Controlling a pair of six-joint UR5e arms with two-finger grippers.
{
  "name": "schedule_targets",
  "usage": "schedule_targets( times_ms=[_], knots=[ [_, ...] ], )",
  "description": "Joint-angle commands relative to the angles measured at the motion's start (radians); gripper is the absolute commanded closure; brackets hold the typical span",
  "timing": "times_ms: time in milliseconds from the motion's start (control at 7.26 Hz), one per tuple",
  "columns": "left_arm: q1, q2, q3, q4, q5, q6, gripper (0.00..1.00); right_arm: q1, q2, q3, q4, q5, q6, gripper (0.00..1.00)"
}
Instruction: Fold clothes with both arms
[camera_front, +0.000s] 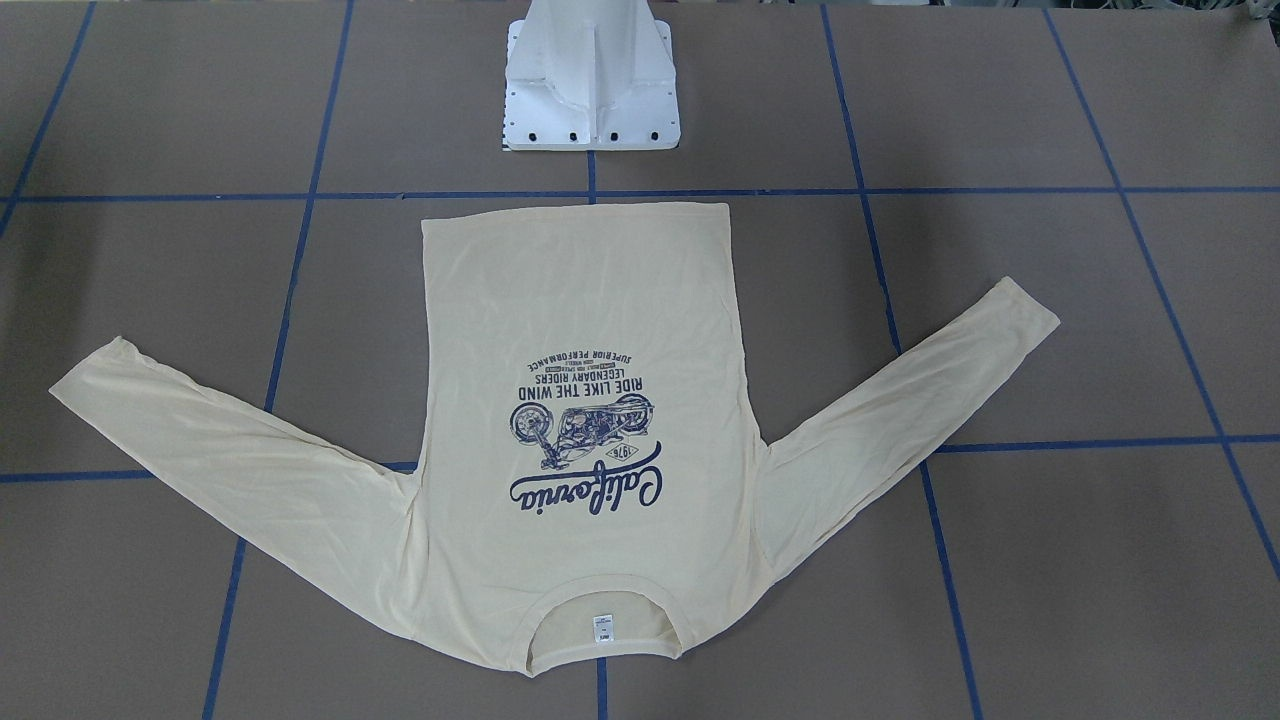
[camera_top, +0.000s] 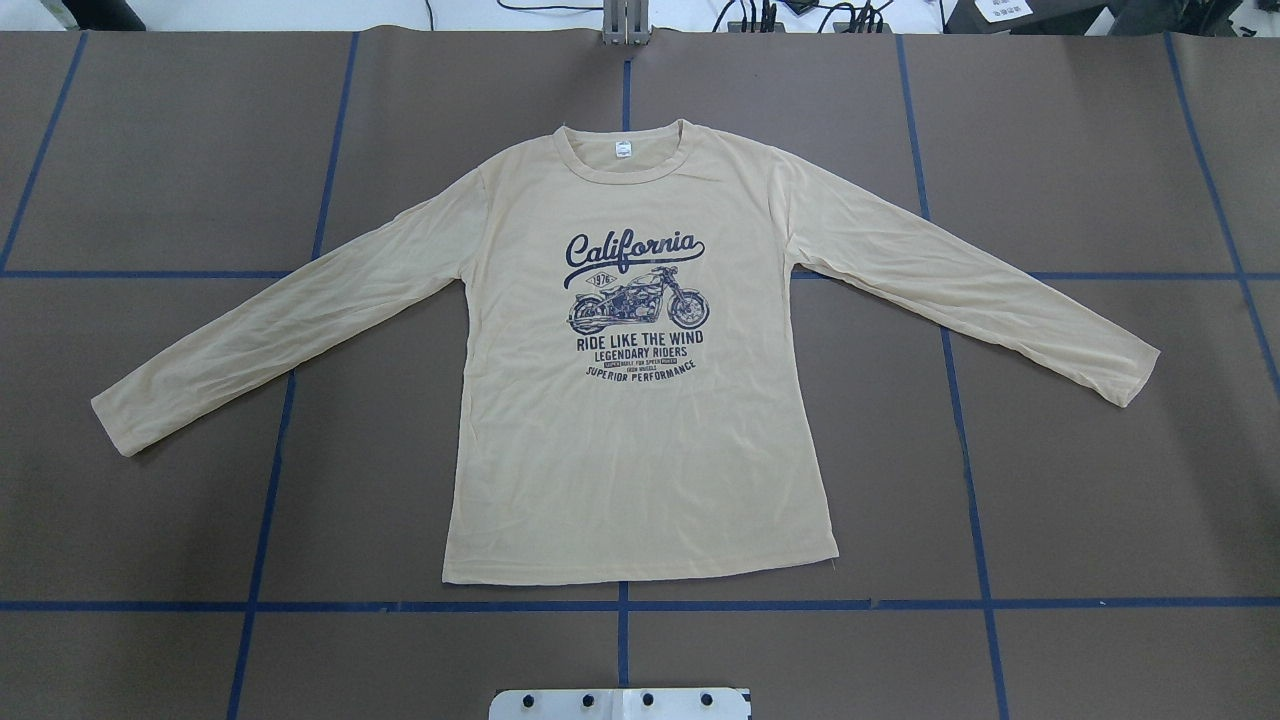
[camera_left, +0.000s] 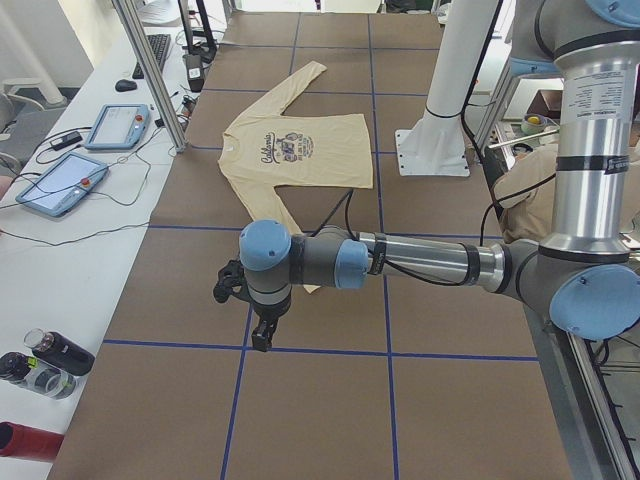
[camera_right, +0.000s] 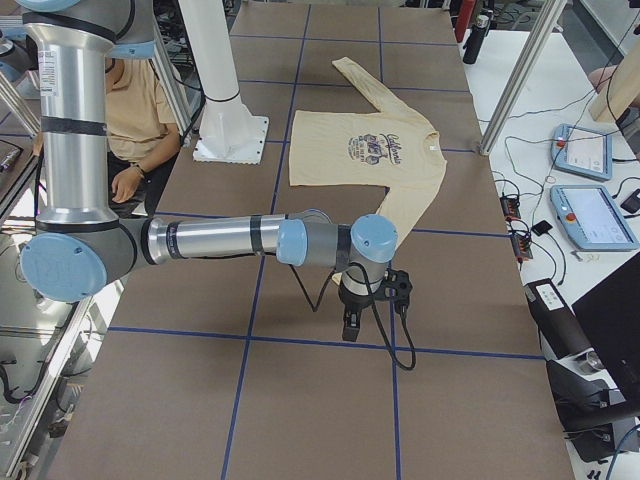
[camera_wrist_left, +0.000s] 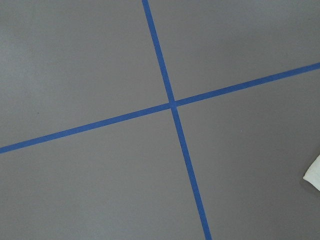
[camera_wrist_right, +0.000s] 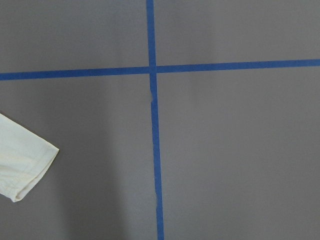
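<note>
- Found the shirt (camera_top: 640, 430) spread flat and unfolded at the middle of the tabletop (camera_top: 1100, 500). Navy print (camera_top: 635, 300) faced up, neck label (camera_top: 622, 150) on the side away from the robot, hem nearest the pedestal base (camera_front: 590, 80).
- Seemed laid out square to give both sides an even start for folding.
- Saw both sleeves opened wide and slanting back toward the robot, left cuff (camera_top: 120, 420) and right cuff (camera_top: 1130, 375) well apart from the body, probably one for each arm.
- Saw no fold or doubled layer anywhere; judged the folding not yet begun.
- Found the left arm (camera_left: 430, 262) and right arm (camera_right: 210, 238) stretched high over bare tabletop beyond the cuffs, with left claw (camera_left: 260, 330) and right claw (camera_right: 350, 322) pointing down and holding nothing.
- Caught just a cuff edge in each wrist view.
- Could not tell whether either claw was open or closed, as only the side views showed them.
</note>
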Motion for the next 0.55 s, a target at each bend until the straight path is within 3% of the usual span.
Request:
schedule_targets(
  times_ms=[0, 413],
  knots=[
    [0.001, -0.012, -0.018, 0.009, 0.005, -0.014, 0.0, -0.002, -0.005, -0.004, 0.002, 0.002, -0.001, 0.0],
    [0.003, 0.0, -0.028, 0.0, -0.03, -0.012, 0.0, -0.008, -0.011, 0.021, 0.008, 0.028, 0.001, 0.0]
  ],
)
